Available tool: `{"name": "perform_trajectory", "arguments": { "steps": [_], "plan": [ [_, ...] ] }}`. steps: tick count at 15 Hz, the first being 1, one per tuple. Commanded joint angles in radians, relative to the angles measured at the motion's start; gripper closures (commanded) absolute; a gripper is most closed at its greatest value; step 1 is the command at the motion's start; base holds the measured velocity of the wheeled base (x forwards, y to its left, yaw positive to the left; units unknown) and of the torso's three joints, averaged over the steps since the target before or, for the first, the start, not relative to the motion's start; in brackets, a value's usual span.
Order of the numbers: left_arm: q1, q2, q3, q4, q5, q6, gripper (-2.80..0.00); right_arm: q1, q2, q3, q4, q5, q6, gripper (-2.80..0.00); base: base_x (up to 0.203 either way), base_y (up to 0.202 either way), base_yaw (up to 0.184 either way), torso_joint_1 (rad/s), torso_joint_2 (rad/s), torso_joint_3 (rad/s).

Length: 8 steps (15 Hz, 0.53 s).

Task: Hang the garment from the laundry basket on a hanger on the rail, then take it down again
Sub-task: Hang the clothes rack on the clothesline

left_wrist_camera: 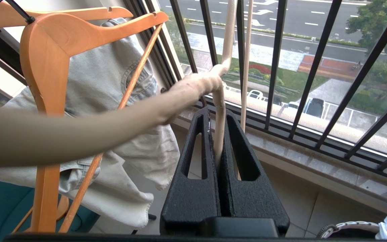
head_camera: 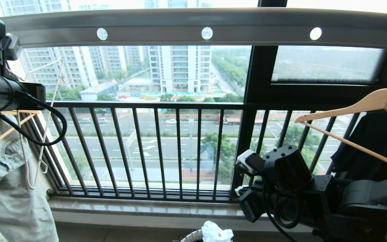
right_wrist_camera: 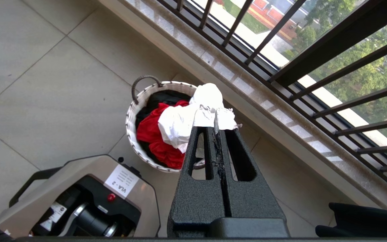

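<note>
Left gripper (left_wrist_camera: 218, 148) clamps the hanger (left_wrist_camera: 225, 50) between its fingertips.

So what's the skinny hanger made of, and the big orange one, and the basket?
The skinny hanger looks like thin wire with a matte cream coating; it bends in tight curves. The big orange hanger looks like smooth, varnished wood, thick and flat. The basket seems woven from white cord or rope with dark flecks; which fibre is hard to tell.

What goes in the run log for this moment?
left gripper: jaws shut on hanger, off the rail | right gripper: jaws shut on garment above laundry basket | stage: garment not yet on hanger
</note>
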Motion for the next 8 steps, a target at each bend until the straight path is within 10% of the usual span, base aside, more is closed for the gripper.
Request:
{"name": "perform_trajectory", "arguments": {
  "steps": [1, 8],
  "plan": [
    [0.0, 0.002, 0.0, -0.003, 0.003, -0.001, 0.0, 0.0, 0.002, 0.0, -0.003, -0.001, -0.001, 0.0, 0.0, 0.0, 0.0, 0.0, 0.0, 0.0],
    [0.017, 0.057, -0.051, -0.006, -0.011, -0.065, 0.0, 0.0, 0.002, 0.003, -0.003, -0.001, -0.001, 0.0, 0.0, 0.0, 0.0, 0.0, 0.0, 0.0]
  ]
}}
